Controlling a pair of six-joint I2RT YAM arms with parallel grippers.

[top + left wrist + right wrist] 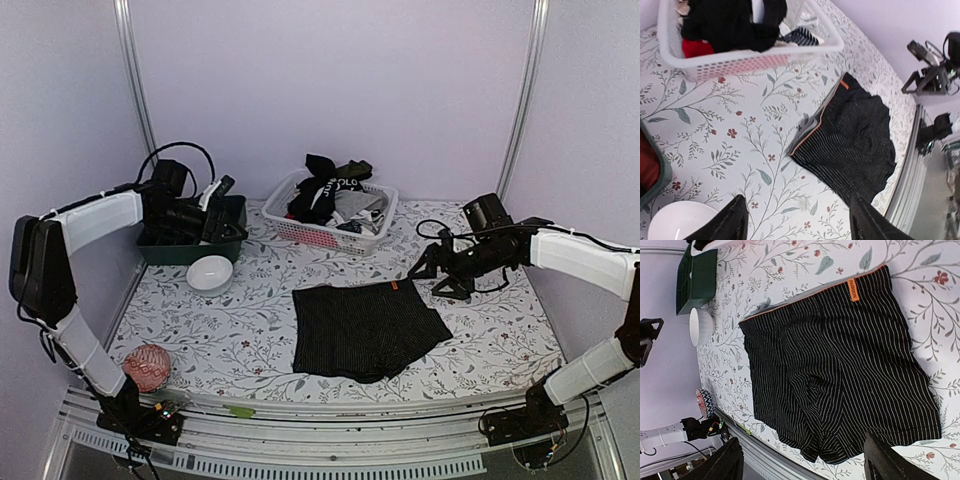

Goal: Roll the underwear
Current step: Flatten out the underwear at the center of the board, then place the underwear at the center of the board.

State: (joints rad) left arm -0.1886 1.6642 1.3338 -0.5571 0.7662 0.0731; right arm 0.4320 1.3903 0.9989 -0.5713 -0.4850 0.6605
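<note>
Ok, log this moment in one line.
underwear: flat, unrolled | left gripper: open, empty | right gripper: open, empty

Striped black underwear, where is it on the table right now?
In the top view, the striped black underwear lies flat mid-table, just in front of the white basket, its far right corner near the right gripper.

Black boxer briefs [366, 329] carry thin white pinstripes and an orange tag [853, 289]; the white counter [240, 330] bears leaf-and-red-flower print.
</note>
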